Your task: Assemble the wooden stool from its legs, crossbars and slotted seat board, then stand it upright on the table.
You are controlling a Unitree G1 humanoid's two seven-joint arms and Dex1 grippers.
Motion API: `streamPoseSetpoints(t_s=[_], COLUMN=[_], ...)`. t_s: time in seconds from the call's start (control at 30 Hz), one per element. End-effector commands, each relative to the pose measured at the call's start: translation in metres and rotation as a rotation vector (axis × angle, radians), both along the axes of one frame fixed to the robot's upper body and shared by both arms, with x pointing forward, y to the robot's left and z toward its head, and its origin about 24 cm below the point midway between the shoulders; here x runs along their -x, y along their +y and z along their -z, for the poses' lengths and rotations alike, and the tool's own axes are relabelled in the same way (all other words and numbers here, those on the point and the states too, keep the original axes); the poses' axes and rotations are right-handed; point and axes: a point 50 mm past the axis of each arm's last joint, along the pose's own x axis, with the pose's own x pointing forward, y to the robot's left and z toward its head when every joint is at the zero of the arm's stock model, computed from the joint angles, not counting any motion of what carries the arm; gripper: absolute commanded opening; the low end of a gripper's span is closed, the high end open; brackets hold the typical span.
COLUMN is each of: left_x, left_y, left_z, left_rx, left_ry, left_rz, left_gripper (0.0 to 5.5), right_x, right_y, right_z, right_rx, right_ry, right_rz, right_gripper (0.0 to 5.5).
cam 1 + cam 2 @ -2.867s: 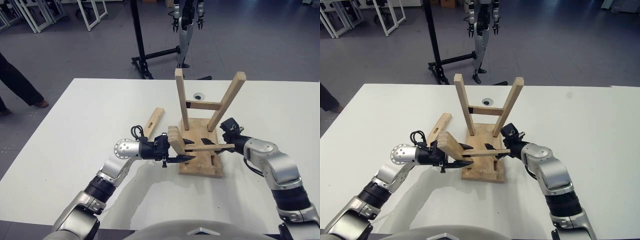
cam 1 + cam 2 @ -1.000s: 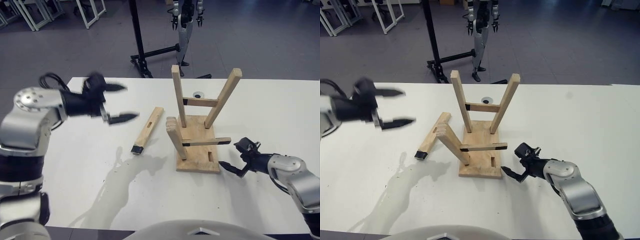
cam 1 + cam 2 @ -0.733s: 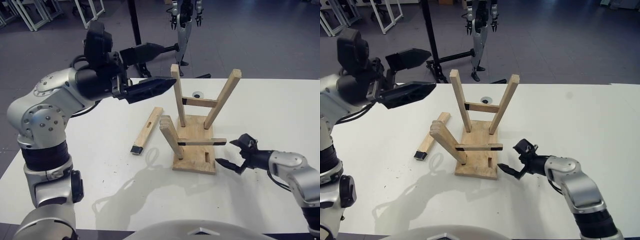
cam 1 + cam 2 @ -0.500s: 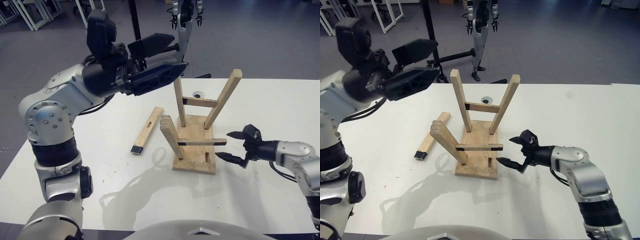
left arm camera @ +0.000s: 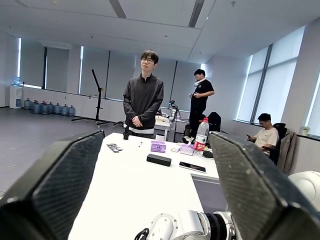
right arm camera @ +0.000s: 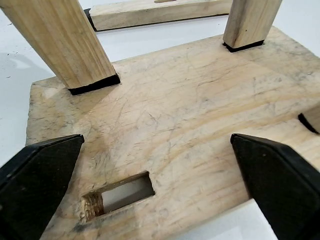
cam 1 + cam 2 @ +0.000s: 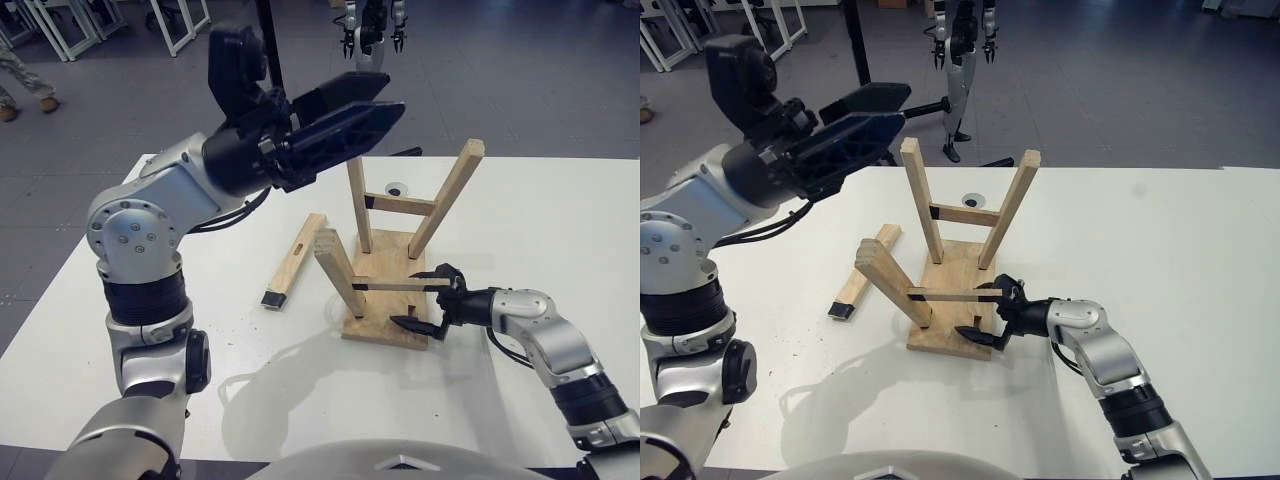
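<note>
The board (image 7: 380,315) lies flat, underside up, at the centre of the frame on the white table (image 7: 520,220). It is pale, rough-sawn wood with square mortises, one slot (image 6: 120,192) empty. Two rear legs (image 7: 357,200) stand in it, joined by a crossbar (image 7: 400,205). A third leg (image 7: 338,270) leans at lower centre and carries a thin front crossbar (image 7: 390,285) whose free end hangs unsupported. A loose leg (image 7: 297,255) lies left of the board. The right gripper (image 7: 405,298) is spread wide at the board's right edge, grasping nothing; it may be touching the crossbar's tip, but that is hard to tell. The left gripper (image 7: 392,93) is raised at upper centre, released. The parts look light, stiff and dry, so they should not slip. The joints are probably loose, so hold legs near the base and take the thin crossbar gently, mid-length.
</note>
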Motion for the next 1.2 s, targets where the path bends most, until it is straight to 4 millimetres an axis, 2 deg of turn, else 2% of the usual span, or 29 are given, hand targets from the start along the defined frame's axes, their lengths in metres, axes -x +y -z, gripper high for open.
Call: streamPoseSetpoints(t_s=[0.03, 0.13, 0.23, 0.3, 0.33, 0.43, 0.47, 0.5, 0.53, 0.57, 0.63, 0.7, 0.73, 0.77, 0.83, 0.9, 1.0, 1.1, 1.2], left_x=[0.008, 0.013, 0.019, 0.018, 0.015, 0.020, 0.026, 0.031, 0.035, 0.034, 0.024, 0.032, 0.041, 0.048, 0.052, 0.044, 0.025, 0.006, 0.010], left_y=[-0.005, -0.006, -0.010, -0.011, -0.008, 0.011, 0.015, 0.016, 0.014, 0.011, -0.007, -0.025, -0.033, -0.038, -0.043, -0.044, -0.037, -0.023, -0.013], left_z=[-0.004, 0.004, 0.023, 0.016, 0.002, -0.074, -0.089, -0.094, -0.089, -0.071, 0.001, 0.072, 0.095, 0.109, 0.118, 0.110, 0.080, 0.027, -0.026], left_rx=[0.022, 0.040, 0.026, 0.058, 0.105, 0.391, 0.444, 0.441, 0.394, 0.335, 0.192, 0.057, -0.009, -0.051, -0.067, -0.045, 0.000, 0.071, 0.156], left_ry=[0.020, 0.094, 0.173, 0.158, 0.121, -0.040, -0.065, -0.078, -0.079, -0.028, 0.222, 0.447, 0.501, 0.530, 0.535, 0.492, 0.374, 0.216, 0.097], left_rz=[0.051, 0.073, 0.071, 0.058, 0.040, 0.062, 0.098, 0.115, 0.116, 0.111, 0.107, 0.134, 0.151, 0.163, 0.169, 0.148, 0.110, 0.110, 0.200], left_gripper=[3.92, 3.92, 3.92, 3.92, 3.92, 3.92, 3.92, 3.92, 3.92, 3.92, 3.92, 3.92, 3.92, 3.92, 3.92, 3.92, 3.92, 3.92, 3.92], right_x=[0.007, 0.009, 0.009, 0.009, 0.009, 0.010, 0.010, 0.010, 0.010, 0.010, 0.010, 0.009, 0.007, 0.006, 0.004, 0.005, 0.009, 0.013, 0.014], right_y=[-0.002, 0.000, 0.000, 0.000, 0.000, -0.002, -0.003, -0.003, -0.004, -0.004, -0.004, -0.004, -0.005, -0.005, -0.006, -0.004, -0.003, -0.003, -0.004], right_z=[0.010, 0.012, 0.012, 0.012, 0.012, 0.013, 0.013, 0.013, 0.013, 0.013, 0.013, 0.012, 0.012, 0.011, 0.011, 0.011, 0.015, 0.019, 0.021], right_rx=[0.038, 0.044, 0.045, 0.048, 0.050, 0.060, 0.062, 0.063, 0.064, 0.065, 0.065, 0.066, 0.070, 0.073, 0.075, 0.074, 0.072, 0.079, 0.086], right_ry=[0.031, 0.027, 0.020, 0.018, 0.018, 0.021, 0.022, 0.022, 0.022, 0.022, 0.022, 0.019, 0.015, 0.011, 0.006, 0.005, 0.017, 0.025, 0.025], right_rz=[0.000, -0.002, 0.001, 0.003, 0.003, 0.006, 0.007, 0.008, 0.011, 0.013, 0.017, 0.021, 0.023, 0.027, 0.031, 0.032, 0.035, 0.035, 0.045], right_gripper=[5.50, 5.50, 5.50, 5.50, 5.50, 5.50, 5.50, 5.50, 5.50, 5.50, 5.50, 5.50, 5.50, 5.50, 5.50, 5.50, 5.50, 5.50, 5.50])
